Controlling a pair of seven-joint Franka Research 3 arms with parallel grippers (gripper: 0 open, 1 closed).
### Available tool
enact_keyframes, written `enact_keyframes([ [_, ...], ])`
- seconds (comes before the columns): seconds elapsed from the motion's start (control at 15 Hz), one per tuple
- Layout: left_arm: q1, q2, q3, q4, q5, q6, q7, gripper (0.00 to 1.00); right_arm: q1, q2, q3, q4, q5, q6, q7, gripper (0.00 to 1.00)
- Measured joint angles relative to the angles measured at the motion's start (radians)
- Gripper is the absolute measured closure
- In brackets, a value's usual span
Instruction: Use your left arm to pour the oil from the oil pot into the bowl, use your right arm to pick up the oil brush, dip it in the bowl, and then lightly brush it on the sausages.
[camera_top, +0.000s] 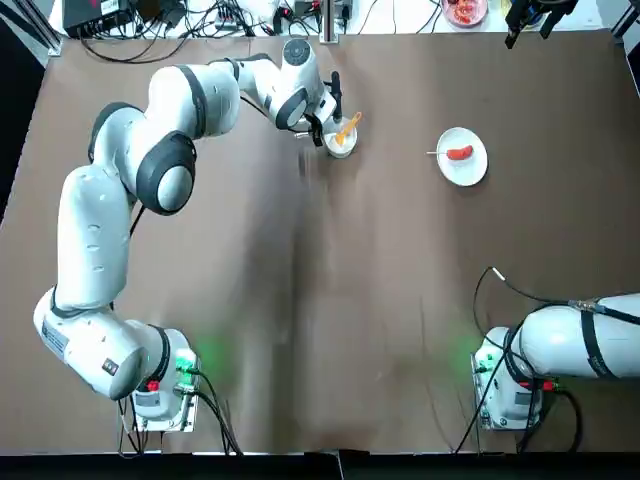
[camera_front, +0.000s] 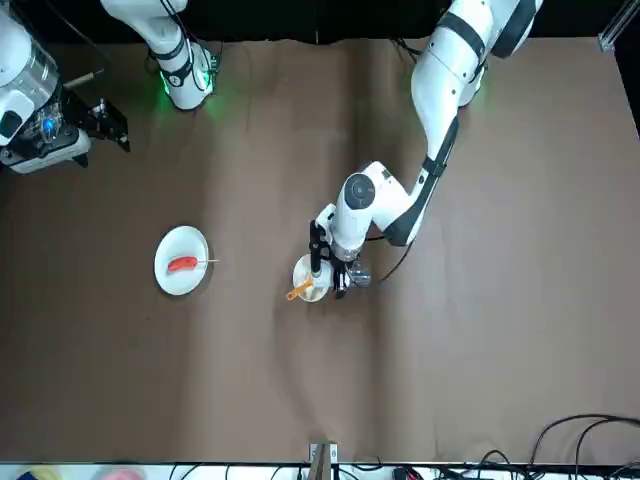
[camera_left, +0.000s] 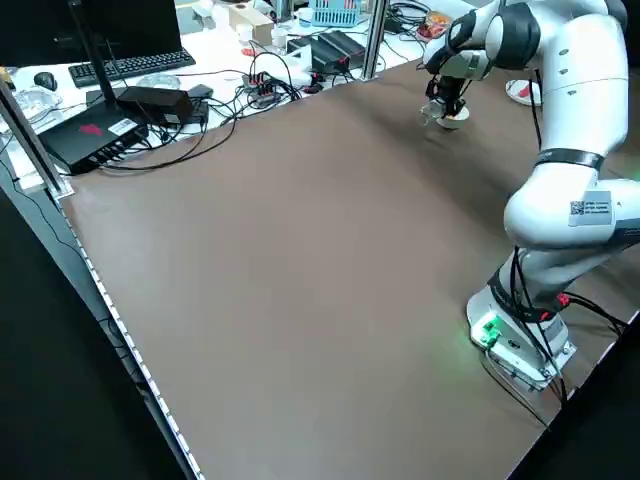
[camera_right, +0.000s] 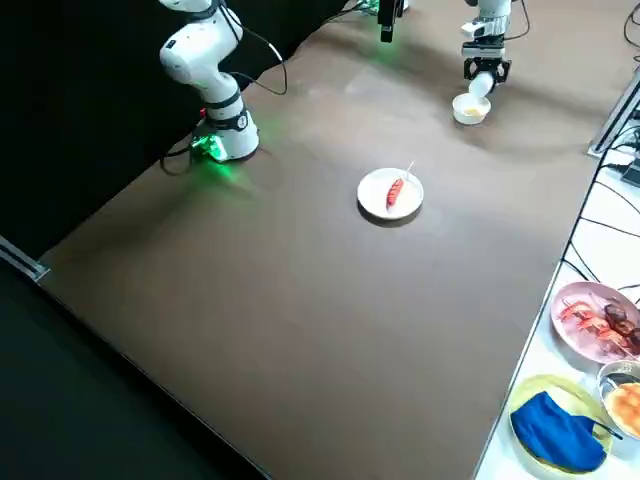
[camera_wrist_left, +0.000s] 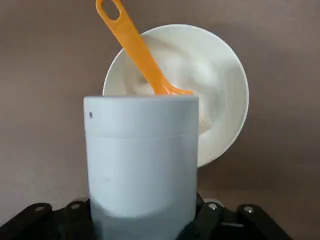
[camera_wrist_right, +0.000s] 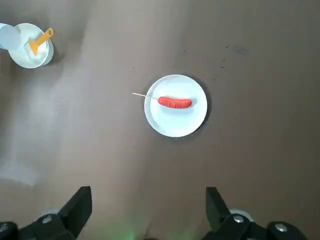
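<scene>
My left gripper (camera_top: 322, 118) is shut on the oil pot (camera_wrist_left: 142, 160), which is tipped with its white cap right at the rim of the bowl (camera_wrist_left: 220, 85). The small white bowl (camera_top: 340, 145) sits far out on the table. In it lies the oil brush (camera_wrist_left: 135, 45), its orange handle sticking out over the rim. I see no oil stream. The red sausage (camera_wrist_right: 175, 103) rests on its skewer on a white plate (camera_wrist_right: 175, 125), to the right of the bowl. My right gripper (camera_wrist_right: 147, 195) hangs open and empty high over the table, well short of the plate.
Cables, a keyboard and boxes (camera_left: 120, 110) crowd the bench beyond the table's far edge. Plates of food (camera_right: 595, 320) and a blue cloth (camera_right: 555, 430) sit on a side surface off the table. Both arm bases (camera_top: 165, 395) stand at the near edge.
</scene>
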Motion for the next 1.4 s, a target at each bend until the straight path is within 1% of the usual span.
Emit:
enact_keyframes([
  [0.33,0.0,0.001,0.002,0.0,0.0,0.0,-0.002,0.44,0.001,0.0,0.005,0.0,0.0,0.0,0.0,0.0],
  [0.73,0.0,0.005,0.002,0.0,0.0,0.001,-0.005,0.44,-0.002,0.0,-0.002,0.0,0.0,0.002,0.001,0.0],
  [0.87,0.003,0.004,0.002,0.006,0.0,0.007,-0.034,0.44,-0.002,0.0,-0.001,0.0,0.0,-0.002,0.031,0.0],
  [1.0,0.024,0.0,-0.003,0.014,-0.009,0.008,-0.075,0.44,0.0,0.0,0.004,0.0,0.0,-0.003,0.071,0.0],
  [1.07,0.051,-0.003,-0.017,0.019,-0.022,0.008,-0.077,0.44,0.001,0.0,0.007,0.0,0.0,-0.003,0.081,0.0],
  [1.13,0.096,-0.004,-0.047,0.023,-0.03,0.008,-0.077,0.44,0.001,0.0,0.007,0.0,0.0,-0.003,0.088,0.0],
  [1.2,0.157,-0.004,-0.094,0.025,-0.033,0.008,-0.071,0.44,0.001,0.0,0.007,0.0,0.0,-0.003,0.092,0.0],
  [1.27,0.234,-0.004,-0.156,0.024,-0.033,0.007,-0.049,0.44,0.001,0.0,0.007,0.0,0.0,-0.003,0.094,0.0],
  [1.33,0.315,-0.002,-0.22,0.022,-0.034,0.004,-0.007,0.44,0.001,0.0,0.007,0.0,0.0,-0.003,0.096,0.0],
  [1.4,0.457,0.005,-0.317,0.013,-0.037,-0.002,0.118,0.44,0.001,0.0,0.008,0.0,0.0,-0.001,0.096,0.0],
])
